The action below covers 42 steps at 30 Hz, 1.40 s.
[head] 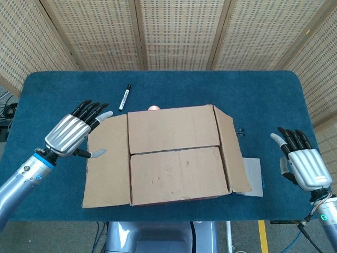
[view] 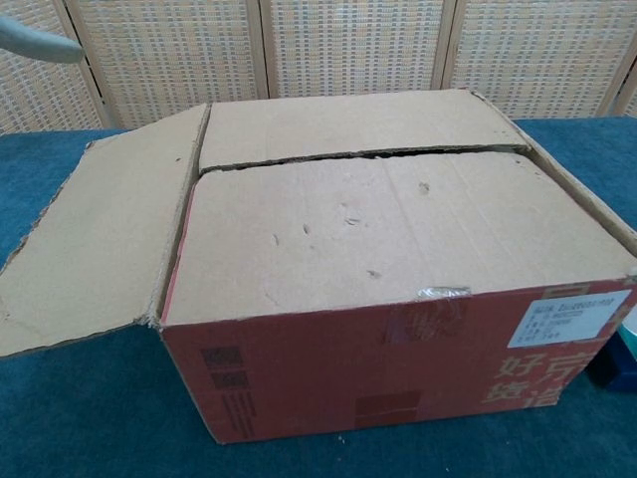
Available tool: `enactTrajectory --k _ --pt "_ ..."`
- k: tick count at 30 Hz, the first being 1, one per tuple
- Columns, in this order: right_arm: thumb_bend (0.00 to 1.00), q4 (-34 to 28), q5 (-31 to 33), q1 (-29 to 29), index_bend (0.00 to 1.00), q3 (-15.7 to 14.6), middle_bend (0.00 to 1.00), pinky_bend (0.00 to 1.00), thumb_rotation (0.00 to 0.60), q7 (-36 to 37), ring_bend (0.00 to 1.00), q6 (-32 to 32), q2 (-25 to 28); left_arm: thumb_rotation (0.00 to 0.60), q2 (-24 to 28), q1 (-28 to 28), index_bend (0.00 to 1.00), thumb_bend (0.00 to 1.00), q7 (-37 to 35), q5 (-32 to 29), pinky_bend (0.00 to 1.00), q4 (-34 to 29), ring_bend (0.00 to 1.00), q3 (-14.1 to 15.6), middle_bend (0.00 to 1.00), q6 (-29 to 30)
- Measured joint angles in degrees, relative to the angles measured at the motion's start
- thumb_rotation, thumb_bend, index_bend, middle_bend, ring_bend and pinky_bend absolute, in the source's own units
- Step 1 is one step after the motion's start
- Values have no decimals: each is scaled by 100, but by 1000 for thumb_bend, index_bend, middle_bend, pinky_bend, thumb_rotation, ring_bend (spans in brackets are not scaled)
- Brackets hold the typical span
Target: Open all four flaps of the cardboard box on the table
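The cardboard box sits mid-table with a red front side. Its left flap lies folded out flat to the left. The right flap slopes outward and down on the right. The far flap and near flap lie closed over the top, meeting at a seam. My left hand hovers just left of the left flap, fingers spread, holding nothing. My right hand stands apart from the box at the right table edge, fingers apart and empty. In the chest view only a grey fingertip shows top left.
A black marker lies behind the box on the blue table cloth. A white sheet lies right of the box. A pinkish object peeks out behind the box's far edge. Wicker screens stand behind the table.
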Motion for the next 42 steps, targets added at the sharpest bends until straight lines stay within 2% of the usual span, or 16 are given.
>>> enactTrajectory --k 8,19,30,42 --pt "774 52 -23 -8 99 -5 30 0 600 5 0 30 -50 291 -843 -308 0 218 797 -871 0 236 0 -77 0 -193" --pt "775 76 16 -19 99 11 30 0 600 20 0 53 -37 290 -1679 -648 0 198 1552 -1517 0 499 0 -55 0 -201" --pt "775 185 -8 -74 99 -9 30 0 600 157 0 109 -23 289 -2333 -861 0 159 2110 -1868 0 718 0 38 0 -7" --pt "775 291 -32 -137 99 -19 30 0 600 347 0 178 12 290 -2701 -994 0 157 2717 -2161 0 823 0 115 0 312"
